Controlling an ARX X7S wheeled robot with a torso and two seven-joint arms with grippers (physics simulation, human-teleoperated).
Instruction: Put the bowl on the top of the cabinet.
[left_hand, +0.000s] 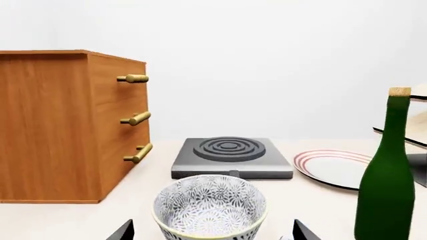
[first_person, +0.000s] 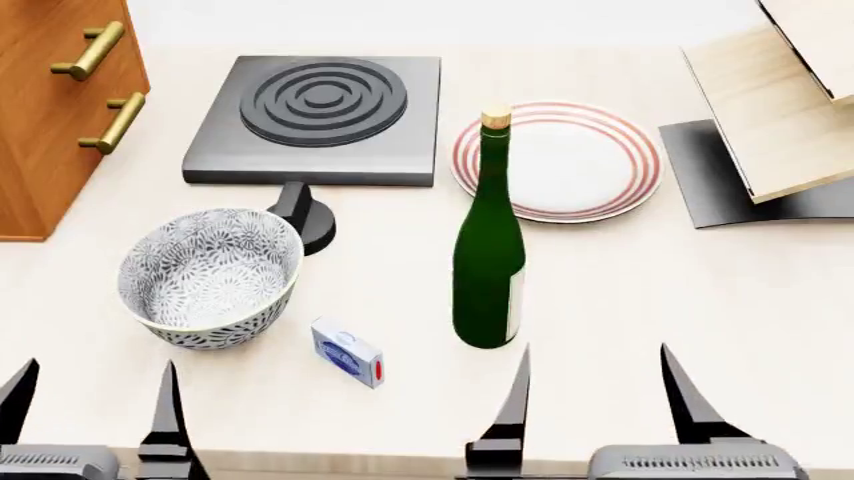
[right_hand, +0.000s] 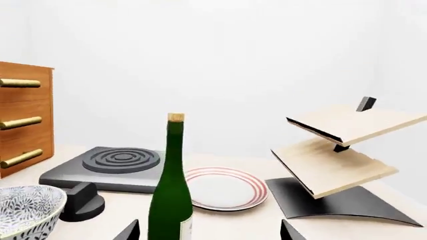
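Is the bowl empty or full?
Empty. The bowl shows only its grey leafy pattern inside, and it stands upright on the table.

Bowl (first_person: 210, 276) before cabinet (first_person: 54, 110) (left rear), bottle (first_person: 489, 250) right, plate (first_person: 561, 160) behind bottle.

Bright, even light; sharp renders

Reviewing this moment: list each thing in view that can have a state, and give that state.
bowl: upright, empty, on the table, not gripped
cabinet: drawers shut, top bare
green bottle: upright, corked
plate: flat, empty
hotplate: nothing on it
left gripper: open, empty
right gripper: open, empty
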